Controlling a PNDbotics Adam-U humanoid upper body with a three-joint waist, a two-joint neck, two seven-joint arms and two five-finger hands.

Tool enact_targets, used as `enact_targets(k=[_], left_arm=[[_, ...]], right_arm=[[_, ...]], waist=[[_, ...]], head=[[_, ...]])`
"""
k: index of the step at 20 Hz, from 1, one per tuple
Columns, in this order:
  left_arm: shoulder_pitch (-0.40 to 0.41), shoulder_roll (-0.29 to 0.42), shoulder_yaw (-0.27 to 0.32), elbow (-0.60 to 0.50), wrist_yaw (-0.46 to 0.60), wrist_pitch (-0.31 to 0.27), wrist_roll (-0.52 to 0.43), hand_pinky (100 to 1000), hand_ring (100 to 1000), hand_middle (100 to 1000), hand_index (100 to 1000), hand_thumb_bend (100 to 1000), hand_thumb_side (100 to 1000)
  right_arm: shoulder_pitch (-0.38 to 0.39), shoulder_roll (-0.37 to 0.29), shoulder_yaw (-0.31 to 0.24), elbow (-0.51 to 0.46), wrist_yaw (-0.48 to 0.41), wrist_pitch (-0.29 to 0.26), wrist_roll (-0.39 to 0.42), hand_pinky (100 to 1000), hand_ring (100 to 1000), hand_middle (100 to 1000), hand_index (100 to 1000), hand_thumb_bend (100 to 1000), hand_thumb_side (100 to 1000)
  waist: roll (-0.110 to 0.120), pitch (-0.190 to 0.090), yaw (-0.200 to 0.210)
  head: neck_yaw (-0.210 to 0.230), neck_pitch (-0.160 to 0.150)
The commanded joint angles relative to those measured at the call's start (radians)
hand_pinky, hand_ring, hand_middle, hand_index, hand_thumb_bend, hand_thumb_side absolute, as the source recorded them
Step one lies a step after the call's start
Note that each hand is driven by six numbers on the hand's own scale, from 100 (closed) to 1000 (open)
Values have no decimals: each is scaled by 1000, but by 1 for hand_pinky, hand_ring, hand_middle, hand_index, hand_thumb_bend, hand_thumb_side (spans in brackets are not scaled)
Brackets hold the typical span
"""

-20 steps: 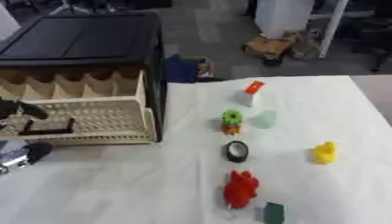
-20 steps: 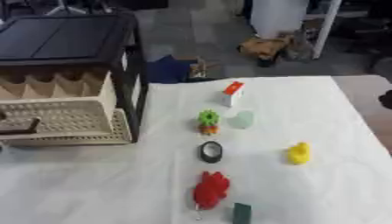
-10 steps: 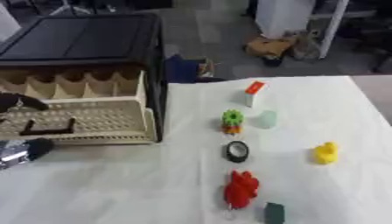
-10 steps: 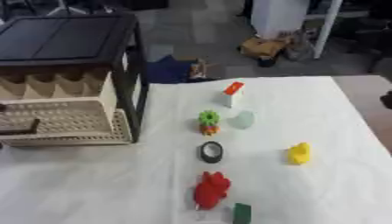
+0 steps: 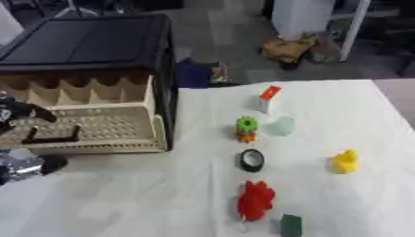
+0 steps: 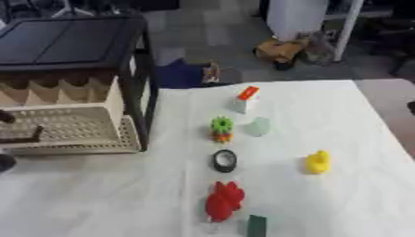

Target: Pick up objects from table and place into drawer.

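Note:
A black cabinet [image 5: 89, 44] stands at the back left with its beige perforated drawer [image 5: 97, 127] pulled out. The drawer has a black handle [image 5: 53, 138] on its front. My left hand [image 5: 18, 115] shows at the left edge, just beside that handle, with a silver part of the arm [image 5: 20, 166] below it. On the white table lie a white box with a red top [image 5: 268, 96], a green gear toy [image 5: 246, 127], a pale green cup [image 5: 281, 126], a black tape roll [image 5: 252, 160], a yellow duck [image 5: 347, 161], a red toy [image 5: 256, 200] and a dark green block [image 5: 290, 225].
The white tablecloth [image 5: 129, 199] runs from the drawer to the right edge. Behind the table lies grey floor with a blue object [image 5: 194, 74], a brown bag [image 5: 288, 48] and a white post [image 5: 353, 28]. A small dark shape [image 6: 411, 107] sits at the right edge.
My left hand has shifted slightly to the right beside the drawer front. The objects on the table have not moved.

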Motion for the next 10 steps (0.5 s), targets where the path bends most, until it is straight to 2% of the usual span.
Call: enact_targets(k=[1,10], left_arm=[[-35,11,-6,28,-44,-18,-7,100,100,100,895,500,1000],[-89,-25,-39,115,-141,-66,-39,100,100,100,885,515,1000]], right_arm=[[-7,-23,-7,-16,-6,3,-2,657,620,565,910,185,762],[-6,-24,-8,-16,-8,5,-4,656,620,564,910,181,752]], waist=[[1,-23,-2],[7,-27,-6]], head=[[4,-17],[2,-9]])
